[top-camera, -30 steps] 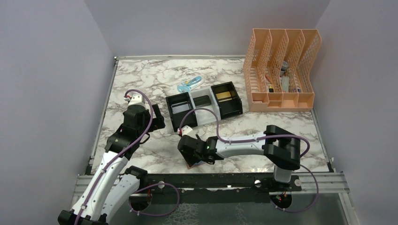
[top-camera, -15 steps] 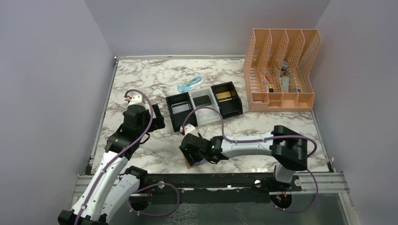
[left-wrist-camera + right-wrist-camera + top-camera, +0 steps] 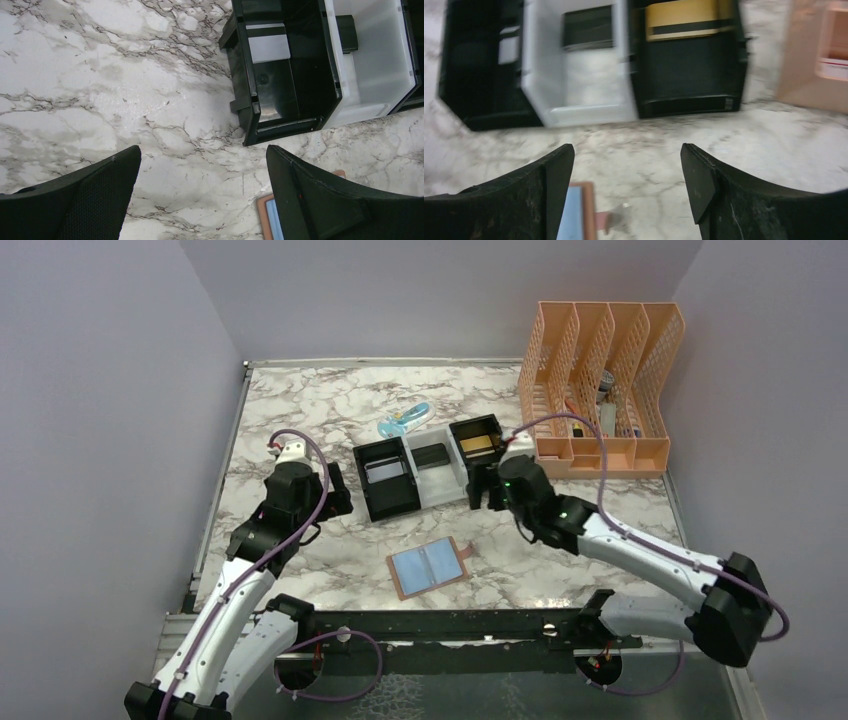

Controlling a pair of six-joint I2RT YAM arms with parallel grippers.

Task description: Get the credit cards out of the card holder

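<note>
My right gripper (image 3: 626, 150) has its fingers spread wide with nothing between them, and it hangs just in front of the near wall of the black-and-white tray (image 3: 584, 112). The gold card (image 3: 681, 19) lies in the compartment ahead and to the right of it, the dark card (image 3: 588, 27) in the white one ahead and slightly left, and the silvery card (image 3: 268, 42) in the far-left one. The card holder (image 3: 430, 568) lies open and flat on the marble behind and below this gripper, toward the base. Its pale pockets look empty from above, though I cannot tell whether anything sits deep inside. My left gripper (image 3: 202, 152) is equally wide and empty, with the tray ahead to its right and a corner of the holder just under its right finger. My main worry is the right arm. Its wrist picture is smeared, so I judge it is travelling fast this close to the tray, and a low finger could clip the wall and jolt the cards out. Its purple cable (image 3: 560, 420) loops close to the orange file rack (image 3: 600, 390) and could snag there. Pulling back low could also drag the holder off its spot.
</note>
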